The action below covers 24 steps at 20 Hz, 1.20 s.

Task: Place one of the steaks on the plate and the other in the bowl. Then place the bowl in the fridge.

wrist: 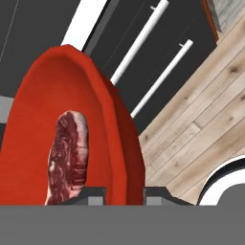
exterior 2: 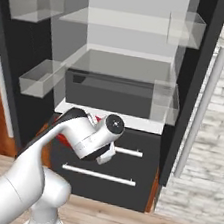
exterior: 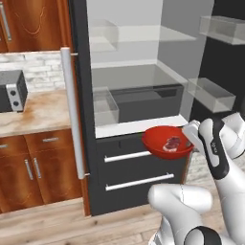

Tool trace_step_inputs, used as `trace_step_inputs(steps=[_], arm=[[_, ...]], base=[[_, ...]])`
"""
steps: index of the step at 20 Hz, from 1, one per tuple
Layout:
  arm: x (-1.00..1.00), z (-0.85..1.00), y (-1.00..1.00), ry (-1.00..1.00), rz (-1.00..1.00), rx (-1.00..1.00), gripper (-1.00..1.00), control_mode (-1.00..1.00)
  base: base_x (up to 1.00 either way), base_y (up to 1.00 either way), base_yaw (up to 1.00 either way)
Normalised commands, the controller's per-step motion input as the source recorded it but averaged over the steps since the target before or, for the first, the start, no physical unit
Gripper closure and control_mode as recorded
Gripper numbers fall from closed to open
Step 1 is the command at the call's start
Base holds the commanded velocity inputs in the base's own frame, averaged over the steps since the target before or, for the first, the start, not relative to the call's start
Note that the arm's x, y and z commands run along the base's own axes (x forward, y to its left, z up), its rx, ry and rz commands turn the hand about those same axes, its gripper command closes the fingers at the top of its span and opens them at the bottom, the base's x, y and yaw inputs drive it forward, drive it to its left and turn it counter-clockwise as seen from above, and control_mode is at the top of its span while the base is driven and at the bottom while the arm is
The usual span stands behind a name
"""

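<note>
Gripper (wrist: 124,194) clenched on the rim of the red bowl (wrist: 103,129), one dark tip on either side of the wall at the bottom of the hand view. Same grasp seen in the left base view at right of centre, gripper (exterior: 190,135) at the bowl's right edge, bowl (exterior: 160,139) held level in the air. One steak (wrist: 67,155) lying inside, dark red with pale marbling; in the left base view steak (exterior: 172,143) resting right of the bowl's middle.

Bowl hanging in front of the open fridge (exterior: 143,62), just below the white ledge under the dark crisper drawer (exterior: 143,103) and above the two lower drawers with silver bar handles (exterior: 128,156). In the right base view, a sliver of the bowl (exterior 2: 97,118) peeking from behind the arm's wrist at centre-left, against the fridge (exterior 2: 127,50).

Clear glass shelves (exterior: 139,33) across the pale interior in the upper half of the frame, transparent door bins (exterior: 213,93) at right. Long silver handle (exterior: 72,112) running down the fridge's left edge. Wooden cabinets (exterior: 33,167) at lower left, a pale counter (exterior: 38,112) above them with a grey microwave (exterior: 12,91) at the left edge. Light wood floor (wrist: 201,119) at lower right of the hand view.
</note>
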Motion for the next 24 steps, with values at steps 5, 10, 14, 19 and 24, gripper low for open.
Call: trace_step_inputs(steps=[5,10,14,19,24], arm=[[0.00,0.00,0.00,0.00,0.00,0.00,1.00,1.00],[0.00,0.00,0.00,0.00,0.00,0.00,1.00,1.00],[0.00,0.00,0.00,0.00,0.00,0.00,1.00,1.00],[0.00,0.00,0.00,0.00,0.00,0.00,1.00,1.00],[0.00,0.00,0.00,0.00,0.00,0.00,1.00,1.00]], base=[[0.75,0.02,0.00],[0.72,0.12,0.00],[0.67,-0.01,0.00],[0.50,-0.08,0.02],[0.06,-0.04,0.02]])
